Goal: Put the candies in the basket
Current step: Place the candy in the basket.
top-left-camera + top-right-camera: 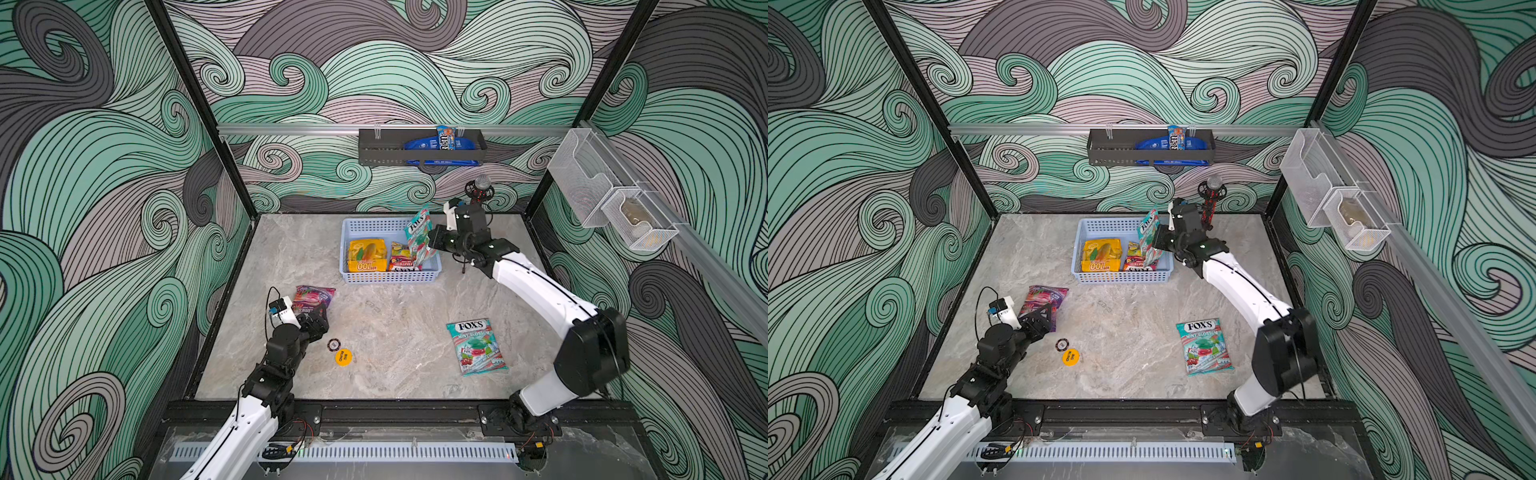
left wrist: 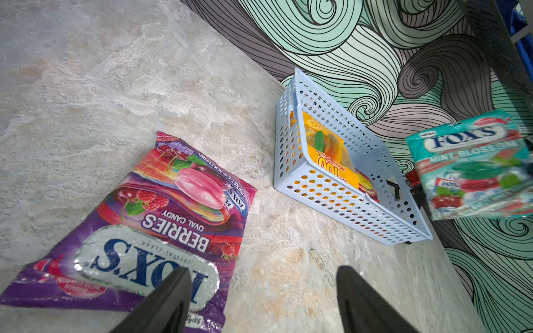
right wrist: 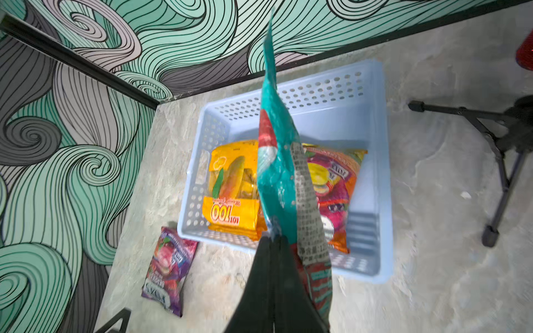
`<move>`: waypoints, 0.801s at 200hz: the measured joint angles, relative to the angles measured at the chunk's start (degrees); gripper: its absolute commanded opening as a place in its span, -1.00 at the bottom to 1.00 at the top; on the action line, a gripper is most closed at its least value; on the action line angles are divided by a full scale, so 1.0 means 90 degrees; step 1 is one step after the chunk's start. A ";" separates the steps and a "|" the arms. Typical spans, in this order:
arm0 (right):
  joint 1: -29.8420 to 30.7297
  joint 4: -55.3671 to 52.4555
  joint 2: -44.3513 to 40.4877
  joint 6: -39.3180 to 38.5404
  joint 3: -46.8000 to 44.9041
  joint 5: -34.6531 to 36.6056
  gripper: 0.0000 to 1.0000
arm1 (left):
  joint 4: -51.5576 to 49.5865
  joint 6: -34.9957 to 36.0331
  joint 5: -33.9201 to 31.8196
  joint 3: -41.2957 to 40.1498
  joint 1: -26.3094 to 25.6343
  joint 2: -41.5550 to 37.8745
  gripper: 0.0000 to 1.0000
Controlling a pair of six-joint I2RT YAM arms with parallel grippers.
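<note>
Right hand [image 3: 272,238], mint bag [image 3: 276,173], seemingly over basket [image 3: 317,90]

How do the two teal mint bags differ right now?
The held mint bag hangs upright over the basket, pinched in the right gripper; the loose mint bag lies flat on the table, ungripped. The held one sits far back, the loose one nearer the front. Both are teal FOX'S.

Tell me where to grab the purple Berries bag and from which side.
Probably pinch the purple Berries bag at its logo-end corner nearest the basket, coming down from above with the left claw. It lies flat on the table, so only an edge offers a bite, and that corner lies right beneath the open claw.
</note>
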 measured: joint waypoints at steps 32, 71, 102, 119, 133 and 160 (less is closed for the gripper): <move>0.0085 -0.0019 0.0937 -0.0002 0.0556 -0.0046 -1.00 | 0.0000 0.0000 -0.0049 0.0000 0.0000 -0.0002 0.63; 0.0124 -0.0041 0.1511 0.0027 0.0886 -0.0102 -1.00 | 0.0000 0.0002 -0.0063 0.0000 0.0000 0.0002 0.63; 0.0158 -0.0041 0.1715 0.0075 0.1059 -0.0168 -0.92 | 0.0000 0.0010 -0.0075 0.0000 0.0000 0.0005 0.63; 0.0170 -0.0039 0.1736 0.0056 0.1061 -0.0141 0.13 | 0.0000 0.0015 -0.0078 0.0000 0.0000 0.0005 0.63; 0.0165 0.0010 0.1732 -0.0012 0.1037 -0.0034 0.46 | 0.0000 0.0017 -0.0080 0.0000 0.0000 0.0005 0.63; 0.0097 0.0029 0.1503 -0.0248 0.0478 0.0372 0.52 | 0.0000 0.0017 -0.0097 0.0000 0.0000 0.0005 0.63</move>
